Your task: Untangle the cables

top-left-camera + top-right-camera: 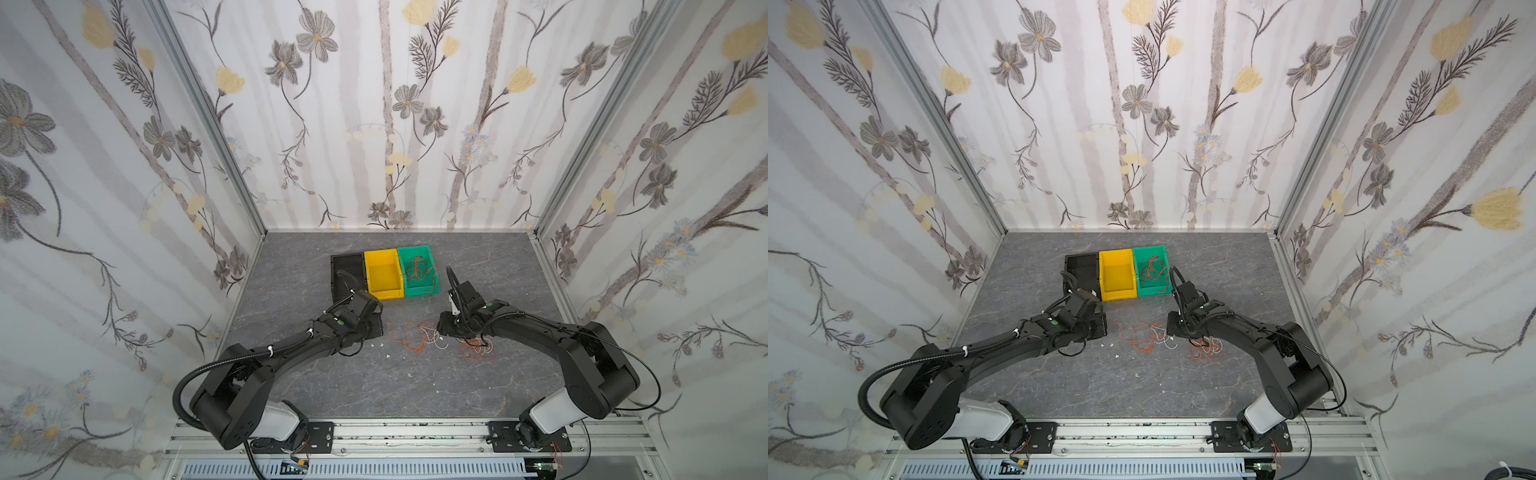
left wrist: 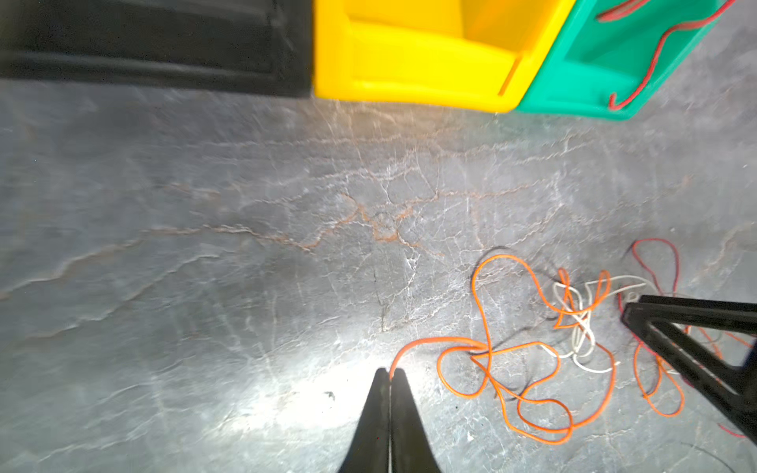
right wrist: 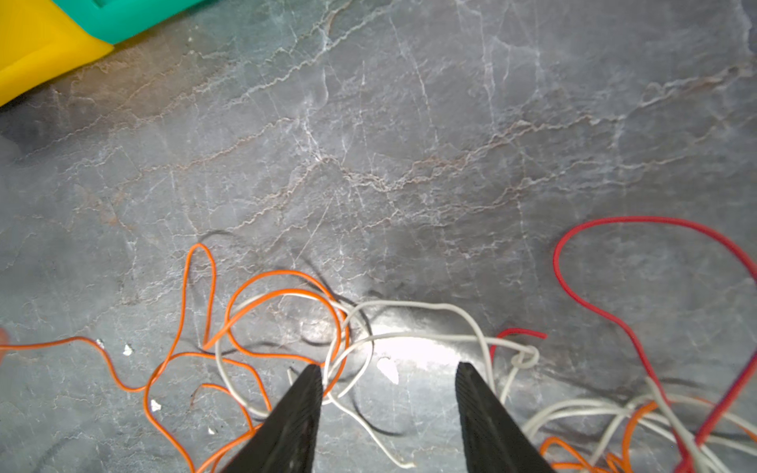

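Two loose heaps of cables (image 1: 419,337) lie on the counter (image 1: 332,386) in the lower middle of both top views, between the two arms and just in front of the row of bins. More red strands sit inside the green bin (image 1: 417,272).

The left hand (image 2: 389,372) has its fingers pressed together on the end of an orange cable (image 2: 434,339). From the fingertips this strand runs toward the right arm's side and into a knot of loops. Its long axis therefore points from the left hand into the tangle. I'd judge that a pull away from the heap, toward the left of the top views, is what would draw it out.

The right hand (image 3: 388,365) stands spread and pinches nothing. It sits low over the heap, with a white cable (image 3: 409,303) looping just ahead of its fingers. It is the nearer hand to the knot and looks well placed to pin it.

In the top views the wrists hide both sets of fingertips. Only the left wrist view shows the pinch. Only the right wrist view shows the white strand knotted beside a red cable (image 3: 614,220).
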Available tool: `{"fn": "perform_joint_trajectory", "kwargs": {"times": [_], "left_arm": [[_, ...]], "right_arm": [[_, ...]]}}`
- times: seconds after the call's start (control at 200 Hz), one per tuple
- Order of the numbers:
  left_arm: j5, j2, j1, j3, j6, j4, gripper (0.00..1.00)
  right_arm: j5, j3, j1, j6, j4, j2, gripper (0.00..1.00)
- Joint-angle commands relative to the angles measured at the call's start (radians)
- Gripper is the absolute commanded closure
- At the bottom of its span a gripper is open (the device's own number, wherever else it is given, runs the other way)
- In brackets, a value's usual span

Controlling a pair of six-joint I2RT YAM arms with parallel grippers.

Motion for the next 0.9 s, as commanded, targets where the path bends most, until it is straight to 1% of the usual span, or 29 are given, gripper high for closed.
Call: {"fn": "perform_joint_trajectory", "kwargs": {"times": [0.0, 0.115, 0.285, 0.35, 0.425, 0.47, 0.62, 0.724, 0.894], "left_arm": [[-0.06, -0.091, 0.033, -0.001, 0.017, -0.08, 1.0], [-0.064, -0.22, 0.084, 0.004, 0.027, -0.128, 1.0], [-0.069, -0.348, 0.16, 0.044, 0.059, -0.204, 1.0], [-0.073, -0.38, 0.19, 0.068, 0.075, -0.235, 1.0], [-0.079, -0.411, 0.23, 0.094, 0.091, -0.262, 1.0], [-0.08, -0.425, 0.255, 0.106, 0.1, -0.278, 1.0], [-0.072, -0.448, 0.332, 0.14, 0.119, -0.322, 1.0], [-0.083, -0.455, 0.388, 0.156, 0.12, -0.357, 1.0], [-0.112, -0.478, 0.481, 0.174, 0.126, -0.409, 1.0]], "right_arm": [[0.02, 0.005, -0.007, -0.014, 0.005, 0.015, 0.46], [0.026, 0.001, -0.016, -0.019, 0.005, 0.028, 0.48], [0.041, -0.006, -0.034, -0.023, -0.009, 0.028, 0.56], [0.046, -0.013, -0.044, -0.021, -0.013, 0.029, 0.64], [0.053, -0.022, -0.062, -0.017, -0.023, 0.029, 0.77], [0.054, -0.029, -0.072, -0.015, -0.024, 0.029, 0.83], [0.067, -0.047, -0.102, -0.011, -0.039, 0.029, 0.96], [0.094, -0.064, -0.127, 0.005, -0.05, 0.012, 1.0], [0.14, -0.093, -0.173, 0.027, -0.073, -0.014, 1.0]]}}
